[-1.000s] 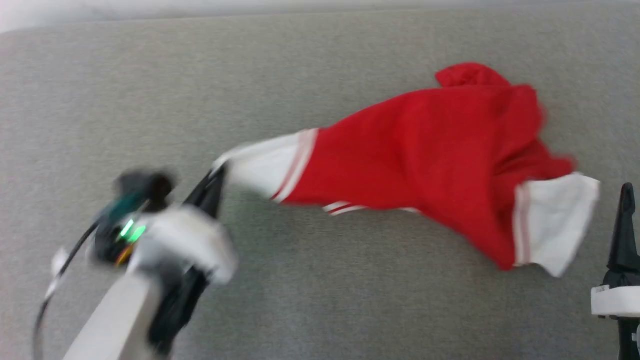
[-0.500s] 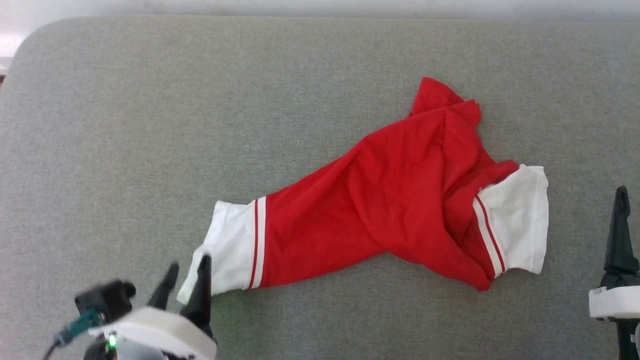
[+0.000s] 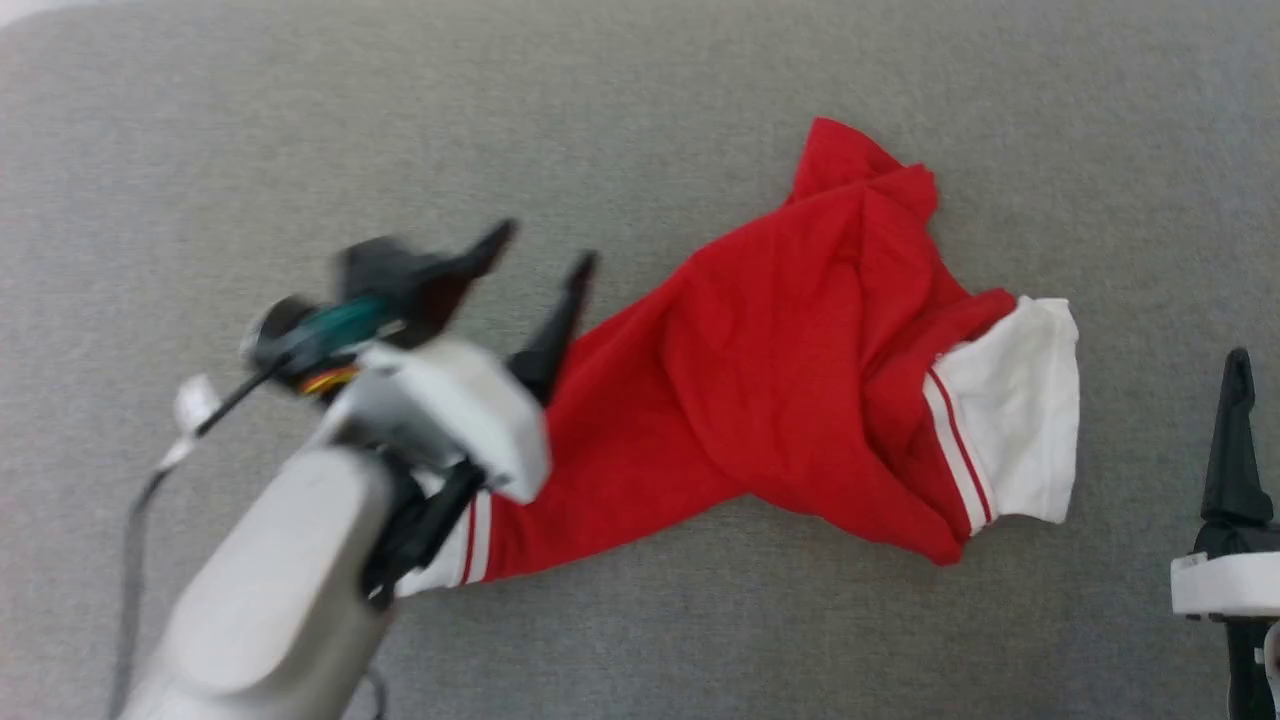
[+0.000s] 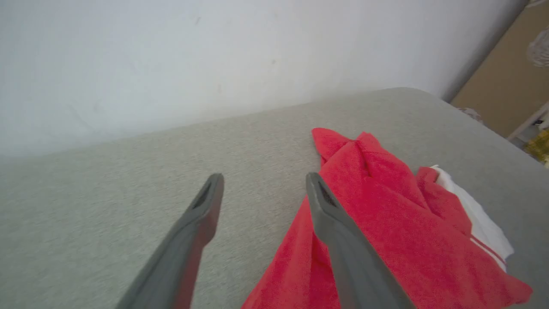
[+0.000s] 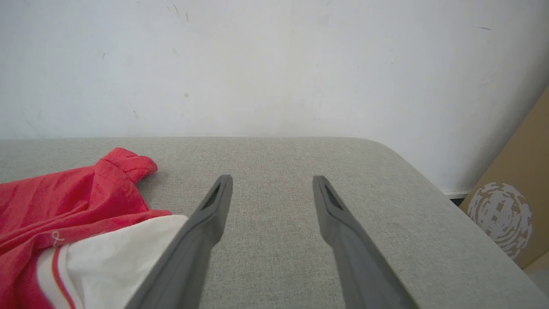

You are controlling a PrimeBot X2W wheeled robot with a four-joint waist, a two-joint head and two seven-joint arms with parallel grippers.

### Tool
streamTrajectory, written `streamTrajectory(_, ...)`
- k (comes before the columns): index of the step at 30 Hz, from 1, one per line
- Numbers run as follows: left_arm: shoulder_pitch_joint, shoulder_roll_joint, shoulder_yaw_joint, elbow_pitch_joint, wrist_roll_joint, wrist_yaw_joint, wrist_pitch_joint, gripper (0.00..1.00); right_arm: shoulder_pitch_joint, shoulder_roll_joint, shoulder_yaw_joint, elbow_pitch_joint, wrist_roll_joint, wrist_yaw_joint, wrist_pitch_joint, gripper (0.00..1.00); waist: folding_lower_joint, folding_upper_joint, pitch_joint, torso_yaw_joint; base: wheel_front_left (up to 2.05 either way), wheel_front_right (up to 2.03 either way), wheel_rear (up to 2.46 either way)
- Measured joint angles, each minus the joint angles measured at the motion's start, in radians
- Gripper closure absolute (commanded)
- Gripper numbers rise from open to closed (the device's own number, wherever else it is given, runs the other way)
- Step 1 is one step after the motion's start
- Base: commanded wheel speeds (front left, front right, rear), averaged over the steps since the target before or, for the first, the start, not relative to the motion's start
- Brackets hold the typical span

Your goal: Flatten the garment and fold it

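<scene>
Crumpled red jersey T-shirt (image 3: 760, 400) is lying twisted on the grey padded table (image 3: 250, 130), slanting from one striped white sleeve (image 3: 478, 540), partly hidden by the pale left forearm (image 3: 270, 620), to the other white sleeve (image 3: 1020, 410) on the right. The left gripper (image 3: 545, 245) is hovering over the shirt's left part, fingers spread, gripping nothing. The right gripper (image 5: 272, 178) is sitting just beside the right-hand sleeve, likewise spread and empty. The fabric is looking light, soft and floppy, likely bunching when dragged. The best holds are probably the sleeve cuffs or hem corners, pinched at the edge.
</scene>
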Motion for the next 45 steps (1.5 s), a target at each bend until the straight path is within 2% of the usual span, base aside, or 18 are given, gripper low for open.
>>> streamTrajectory(4, -0.137, -0.075, -0.099, 0.182, 0.013, -0.082, 0.053, 0.00, -0.023, 0.000, 0.002, -0.003, 0.000, 0.000, -0.001, 0.00, 0.0000, 0.0000, 0.026, -0.031, 0.00, 0.00, 0.00)
streamTrajectory(7, -0.194, -0.118, -0.135, 0.297, 0.012, -0.121, 0.072, 0.00, -0.026, 0.000, -0.001, -0.002, 0.000, 0.000, -0.001, 0.00, 0.0000, 0.0000, 0.046, -0.055, 0.00, 0.00, 0.00)
streamTrajectory(10, -0.234, -0.138, -0.160, 0.394, 0.013, -0.148, 0.091, 0.00, -0.027, 0.000, -0.002, -0.001, 0.003, 0.000, -0.003, 0.00, 0.0000, 0.0000, 0.066, -0.078, 0.00, 0.00, 0.00)
streamTrajectory(13, -0.264, -0.132, -0.195, 0.490, 0.032, -0.166, 0.128, 0.00, -0.027, 0.000, 0.001, -0.001, 0.010, 0.000, -0.010, 0.00, 0.0000, 0.0000, 0.085, -0.098, 0.00, 0.00, 0.00)
streamTrajectory(14, -0.272, -0.131, -0.199, 0.510, 0.032, -0.170, 0.131, 0.27, -0.028, 0.000, 0.001, 0.000, 0.010, 0.000, -0.010, 0.00, -0.0001, 0.0000, 0.092, -0.104, 0.00, 0.00, 0.00)
streamTrajectory(15, -0.288, -0.128, -0.202, 0.523, 0.036, -0.178, 0.131, 0.85, -0.028, 0.000, 0.001, -0.001, 0.010, 0.000, -0.010, 0.00, -0.0003, 0.0000, 0.097, -0.109, 0.00, 0.00, 0.00)
streamTrajectory(16, -0.306, -0.127, -0.203, 0.532, 0.037, -0.184, 0.128, 1.00, -0.028, 0.000, 0.000, -0.001, 0.011, 0.000, -0.012, 0.00, -0.0003, 0.0000, 0.103, -0.113, 0.00, 0.00, 0.00)
streamTrajectory(19, -0.344, -0.131, -0.180, 0.548, 0.014, -0.192, 0.113, 1.00, -0.029, 0.000, -0.007, -0.002, 0.014, 0.000, -0.013, 0.00, -0.0001, 0.0000, 0.120, -0.121, 0.00, 0.00, 0.00)
streamTrajectory(24, -0.425, -0.116, -0.054, 0.518, -0.095, -0.187, 0.117, 1.00, -0.045, 0.000, -0.003, -0.001, 0.016, 0.000, -0.020, 0.00, 0.0000, -0.0001, 0.139, -0.120, 0.00, 0.00, 0.00)
streamTrajectory(27, -0.499, -0.058, -0.015, 0.483, -0.084, -0.164, 0.124, 1.00, -0.054, 0.000, 0.011, 0.003, 0.025, 0.000, -0.022, 0.00, 0.0000, -0.0002, 0.150, -0.125, 0.00, 0.00, 0.00)
streamTrajectory(31, -0.521, -0.025, 0.049, 0.479, -0.086, -0.114, 0.091, 0.98, -0.063, 0.000, 0.026, 0.015, 0.033, 0.000, -0.031, 0.00, 0.0000, -0.0001, 0.167, -0.137, 0.00, 0.00, 0.00)
streamTrajectory(32, -0.521, -0.020, 0.057, 0.486, -0.083, -0.103, 0.074, 0.78, -0.065, 0.000, 0.029, 0.018, 0.036, 0.000, -0.031, 0.00, 0.0000, -0.0002, 0.172, -0.141, 0.00, 0.00, 0.00)
streamTrajectory(33, -0.520, -0.015, 0.065, 0.494, -0.082, -0.096, 0.059, 0.50, -0.067, 0.000, 0.031, 0.021, 0.036, 0.000, -0.036, 0.00, 0.0000, -0.0002, 0.176, -0.145, 0.00, 0.00, 0.00)
streamTrajectory(34, -0.517, -0.016, 0.077, 0.503, -0.084, -0.086, 0.042, 0.00, -0.069, 0.000, 0.032, 0.024, 0.036, 0.000, -0.037, 0.00, -0.0001, -0.0002, 0.181, -0.148, 0.00, 0.00, 0.00)
streamTrajectory(39, -0.497, -0.026, 0.090, 0.547, -0.096, -0.080, -0.002, 0.00, -0.071, 0.000, 0.031, 0.044, 0.039, 0.000, -0.045, 0.00, 0.0000, -0.0002, 0.202, -0.155, 0.00, 0.00, 0.00)
streamTrajectory(43, -0.487, -0.037, 0.085, 0.548, -0.105, -0.108, -0.036, 0.00, -0.078, 0.000, 0.031, 0.055, 0.035, 0.000, -0.045, 0.00, 0.0000, -0.0002, 0.197, -0.143, 0.00, 0.00, 0.00)
streamTrajectory(45, -0.477, -0.038, 0.081, 0.505, -0.107, -0.139, -0.080, 0.00, -0.079, 0.000, 0.035, 0.063, 0.024, 0.000, -0.047, 0.00, -0.0002, -0.0002, 0.167, -0.127, 0.00, 0.00, 0.00)
